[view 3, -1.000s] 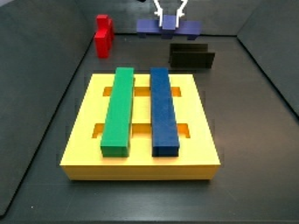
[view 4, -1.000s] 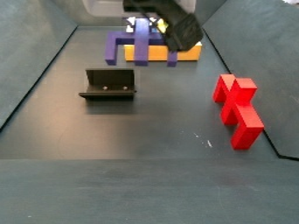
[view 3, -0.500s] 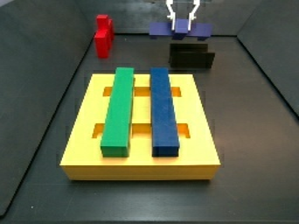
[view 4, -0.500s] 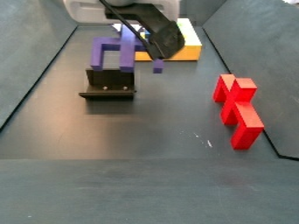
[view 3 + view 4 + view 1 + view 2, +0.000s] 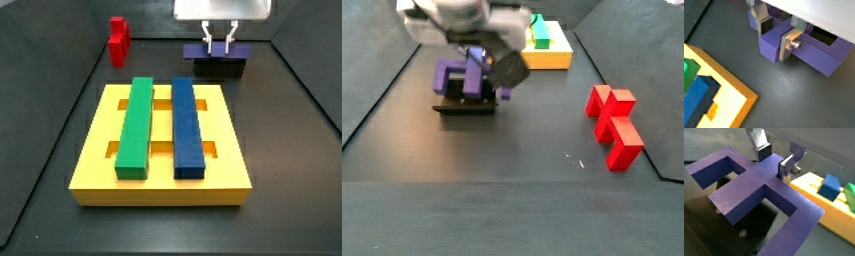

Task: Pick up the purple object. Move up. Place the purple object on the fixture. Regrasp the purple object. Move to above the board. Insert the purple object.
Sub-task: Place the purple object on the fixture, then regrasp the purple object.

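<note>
The purple object (image 5: 198, 50) is a three-pronged piece and is held just above the dark fixture (image 5: 221, 70) at the far end of the floor. It also shows in a side view (image 5: 449, 78) above the fixture (image 5: 462, 107). My gripper (image 5: 221, 42) has come sideways and down with it. In both wrist views the gripper (image 5: 776, 34) (image 5: 774, 160) has its silver fingers on either side of the purple object's (image 5: 811, 57) (image 5: 744, 193) middle bar, shut on it.
The yellow board (image 5: 94, 150) holds a green bar (image 5: 135, 125) and a blue bar (image 5: 187, 125) and lies near the fixture. A red object (image 5: 118, 40) (image 5: 616, 125) stands by a wall. Grey walls close the floor in.
My gripper has carried the purple object sideways and down; it now hangs just above the fixture instead of in the air beside it.
</note>
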